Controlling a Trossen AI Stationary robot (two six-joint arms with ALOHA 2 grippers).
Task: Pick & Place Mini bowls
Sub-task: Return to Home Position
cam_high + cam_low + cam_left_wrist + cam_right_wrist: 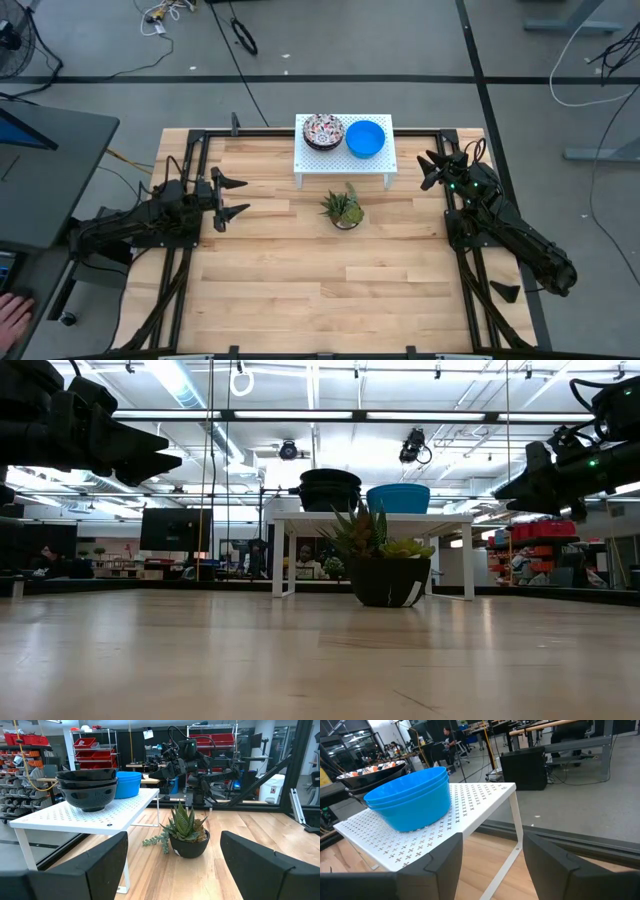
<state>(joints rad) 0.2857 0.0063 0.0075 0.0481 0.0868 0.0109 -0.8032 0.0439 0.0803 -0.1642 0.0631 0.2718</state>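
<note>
From above, the patterned bowls (323, 130) and the blue bowls (365, 138) sat in two stacks side by side on the white perforated stand (343, 163), with the potted plant (343, 208) just in front. The left gripper (232, 200) hung at the table's left, jaws apart and empty. In the right wrist view, the right gripper (492, 852) faced the blue stack, fingers spread, holding nothing.

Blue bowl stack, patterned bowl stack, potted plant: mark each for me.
blue bowl stack (409, 802), right wrist view, outer side wall.
patterned bowl stack (323, 129), high view, floral inside of the top bowl.
potted plant (189, 845), left wrist view, dark pot.
</note>
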